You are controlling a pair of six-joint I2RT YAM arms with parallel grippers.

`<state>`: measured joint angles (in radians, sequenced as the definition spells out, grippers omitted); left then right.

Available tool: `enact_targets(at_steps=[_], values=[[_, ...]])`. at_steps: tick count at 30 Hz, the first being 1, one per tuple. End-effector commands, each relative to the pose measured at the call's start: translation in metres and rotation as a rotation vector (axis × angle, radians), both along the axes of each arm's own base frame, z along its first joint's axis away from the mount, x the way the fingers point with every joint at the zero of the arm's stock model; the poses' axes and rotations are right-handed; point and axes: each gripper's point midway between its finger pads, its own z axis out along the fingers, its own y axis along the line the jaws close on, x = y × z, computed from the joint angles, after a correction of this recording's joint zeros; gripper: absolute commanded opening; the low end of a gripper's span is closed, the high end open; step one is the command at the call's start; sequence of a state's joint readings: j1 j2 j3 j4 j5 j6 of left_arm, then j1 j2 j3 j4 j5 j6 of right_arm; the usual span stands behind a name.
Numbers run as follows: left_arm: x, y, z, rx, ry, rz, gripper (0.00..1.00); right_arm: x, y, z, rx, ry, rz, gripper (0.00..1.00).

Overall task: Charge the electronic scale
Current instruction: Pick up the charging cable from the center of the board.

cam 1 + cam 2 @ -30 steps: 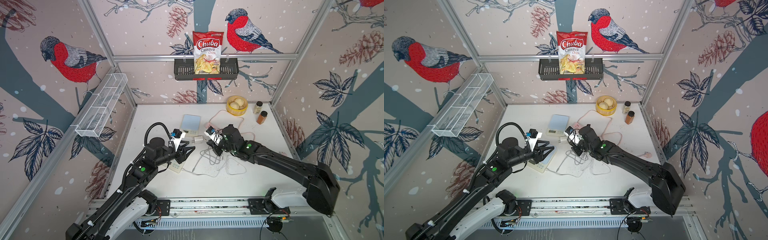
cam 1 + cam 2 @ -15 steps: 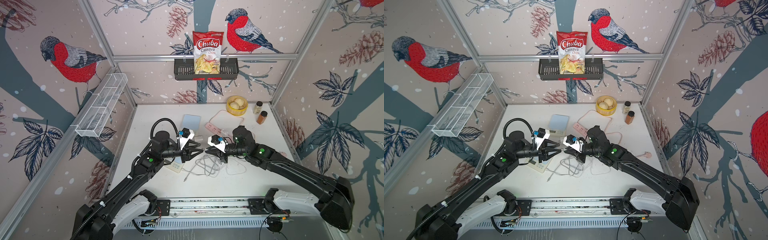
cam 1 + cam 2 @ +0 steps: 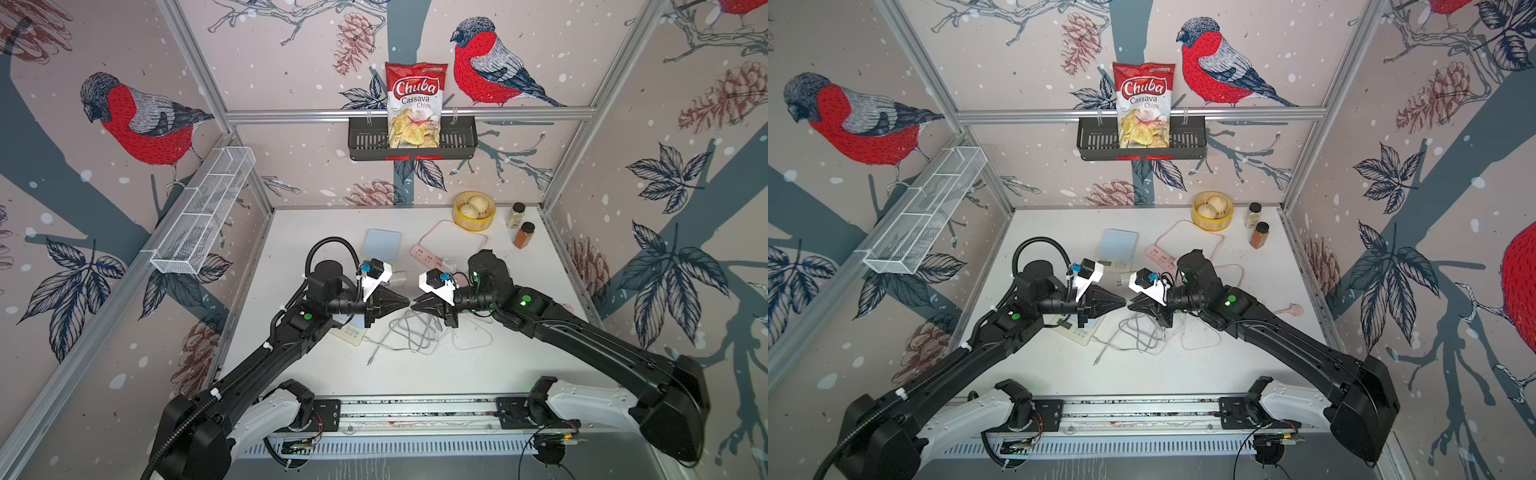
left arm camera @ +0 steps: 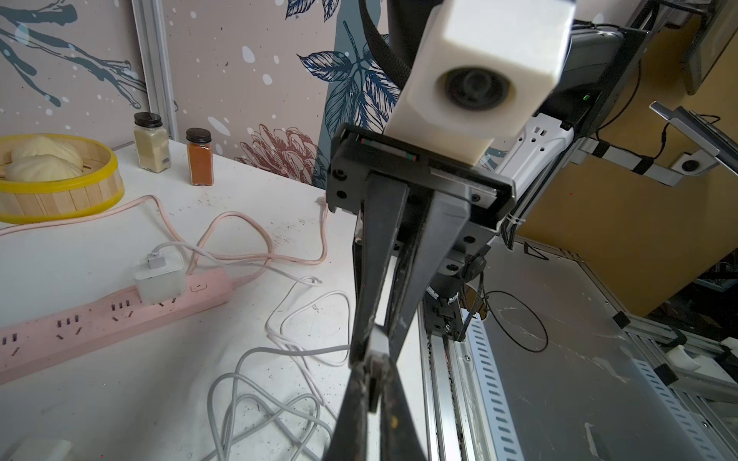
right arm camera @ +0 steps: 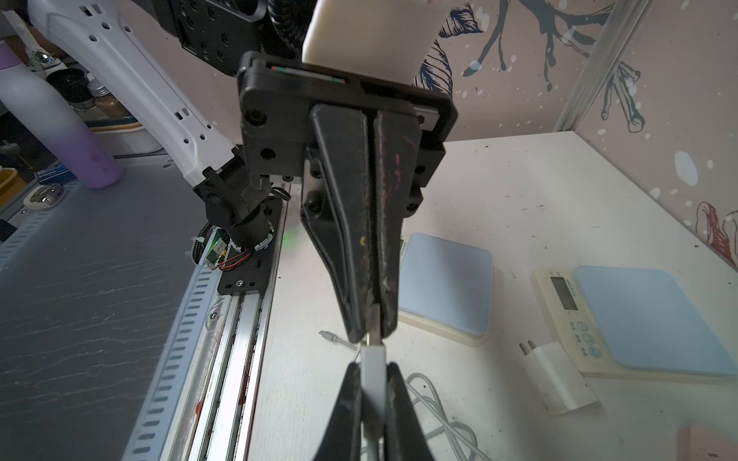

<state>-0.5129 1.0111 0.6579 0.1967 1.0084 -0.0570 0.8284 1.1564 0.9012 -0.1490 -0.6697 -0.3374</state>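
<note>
a moment earlier the two arms faced each other with a gap between their tips and the left gripper (image 3: 405, 302) stood spread; now its jaws are pressed together and it meets the right gripper (image 3: 416, 304) tip to tip at the centre of both top views. before that the left one hung lower left over the near scale (image 3: 348, 333) and the right one sat higher, by the pink power strip (image 3: 428, 257). in the right wrist view the right gripper pinches the white body of the cable plug (image 5: 373, 357) while the left gripper clamps its metal tip — one plug, held from both ends above the white table (image 3: 415, 374). the white cable (image 3: 411, 336) lies tangled just below the grippers, its free end pointing to the lower left. the near scale lies partly under the left arm (image 3: 291, 332), left of centre; the rear scale (image 3: 383, 244) sits above centre, just left of the power strip, and a loose white adapter (image 5: 555, 375) lies beside it. the table also bears a bamboo steamer (image 3: 473, 224) and two spice jars (image 3: 516, 214) at its upper right. bird-print walls (image 3: 145, 120) enclose it — a black basket (image 3: 457, 141) with a chips bag (image 3: 415, 104) hangs at top centre, a white wire basket (image 3: 199, 216) at the left.
</note>
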Motion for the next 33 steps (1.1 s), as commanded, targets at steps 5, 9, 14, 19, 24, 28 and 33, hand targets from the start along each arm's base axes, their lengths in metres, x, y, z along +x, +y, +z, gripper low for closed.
enact_targets(at_steps=[5, 9, 14, 19, 24, 28, 33], values=[[0.009, 0.000, 0.007, -0.023, 0.035, 0.045, 0.00, 0.010, 0.000, 0.001, 0.008, -0.011, -0.054, 0.34], [0.026, 0.003, 0.001, 0.024, 0.121, 0.154, 0.00, 0.030, -0.011, 0.006, 0.001, -0.031, -0.208, 0.57], [0.053, 0.012, -0.018, 0.109, 0.340, 0.315, 0.00, 0.061, -0.053, 0.019, 0.123, -0.107, -0.558, 0.57], [0.062, 0.014, -0.024, 0.099, 0.541, 0.364, 0.00, 0.057, -0.058, 0.016, 0.111, -0.247, -0.689, 0.54], [0.061, 0.012, -0.015, 0.080, 0.612, 0.358, 0.00, 0.060, -0.029, -0.001, -0.036, -0.310, -0.665, 0.56], [0.056, 0.012, -0.007, 0.066, 0.606, 0.340, 0.00, 0.068, -0.012, -0.013, -0.138, -0.333, -0.653, 0.53], [0.052, 0.013, -0.011, 0.077, 0.618, 0.329, 0.00, 0.064, 0.003, -0.014, -0.142, -0.347, -0.584, 0.45]])
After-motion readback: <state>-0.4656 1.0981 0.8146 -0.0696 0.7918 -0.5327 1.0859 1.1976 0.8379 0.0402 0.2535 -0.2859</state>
